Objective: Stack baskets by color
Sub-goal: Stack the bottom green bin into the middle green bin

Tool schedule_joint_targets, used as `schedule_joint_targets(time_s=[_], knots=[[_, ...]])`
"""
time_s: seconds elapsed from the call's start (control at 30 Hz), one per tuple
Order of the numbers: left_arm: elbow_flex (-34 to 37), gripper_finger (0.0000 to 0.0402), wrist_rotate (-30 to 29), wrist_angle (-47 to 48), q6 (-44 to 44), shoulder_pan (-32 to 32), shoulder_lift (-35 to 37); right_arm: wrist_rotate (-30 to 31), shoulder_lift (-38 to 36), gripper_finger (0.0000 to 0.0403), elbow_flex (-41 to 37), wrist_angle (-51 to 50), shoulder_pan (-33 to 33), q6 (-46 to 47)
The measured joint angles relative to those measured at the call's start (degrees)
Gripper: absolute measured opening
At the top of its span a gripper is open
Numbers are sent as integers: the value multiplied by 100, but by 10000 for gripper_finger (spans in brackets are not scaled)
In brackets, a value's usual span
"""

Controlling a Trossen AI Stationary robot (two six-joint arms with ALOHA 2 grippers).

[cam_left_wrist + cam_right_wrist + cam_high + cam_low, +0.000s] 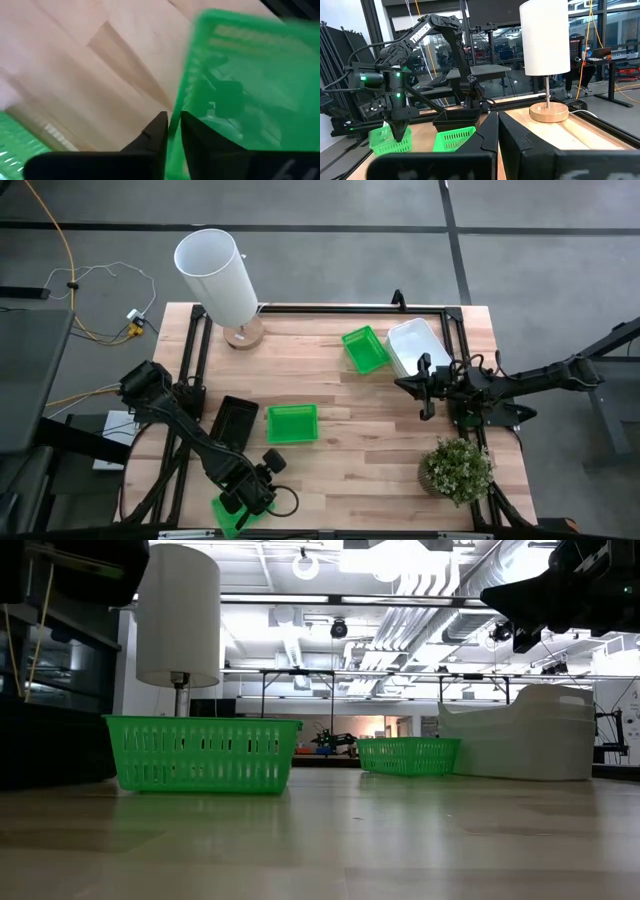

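Observation:
A green basket [226, 516] sits at the table's near left edge, and my left gripper [173, 131] is shut on it, pointing steeply down. A second green basket [292, 423] rests on its base mid-table beside a black basket [232, 420]. A third green basket [365, 348] stands at the far right next to the white baskets [415, 345]. My right gripper [422, 388] hovers shut above the table's right side, touching nothing. My left gripper pinches one side wall of the green basket at its rim [176, 116], one finger [155, 136] outside the wall and the other inside the basket. The fingers come from above, pointing steeply down. Whether the basket is lifted off the table, I cannot tell.
A white-shaded lamp [218, 275] on a round wooden foot stands at the far left. A potted plant [457, 470] sits at the near right corner. Bare wood lies between the middle green basket and the plant.

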State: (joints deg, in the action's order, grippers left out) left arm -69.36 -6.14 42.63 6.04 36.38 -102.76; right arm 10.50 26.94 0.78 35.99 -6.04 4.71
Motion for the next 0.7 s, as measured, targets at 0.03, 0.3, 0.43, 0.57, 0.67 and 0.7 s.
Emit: schedule_joint_targets(time_s=[0.03,0.3,0.43,0.57,0.67,0.7], knots=[[0,30,46,0,18,0,0,0,-1,0,0,0,0,0],[0,3,105,-4,-1,-44,0,0,-1,0,0,0,0,0],[-118,1,123,167,-84,-119,75,1,-2,0,0,2,1,0],[-398,1,-26,378,-131,-179,418,2,0,0,0,1,1,0],[-536,0,-448,421,-133,-243,851,2,2,0,0,-2,0,44],[-565,0,-615,440,-139,-293,1035,2,0,0,0,-10,2,44]])
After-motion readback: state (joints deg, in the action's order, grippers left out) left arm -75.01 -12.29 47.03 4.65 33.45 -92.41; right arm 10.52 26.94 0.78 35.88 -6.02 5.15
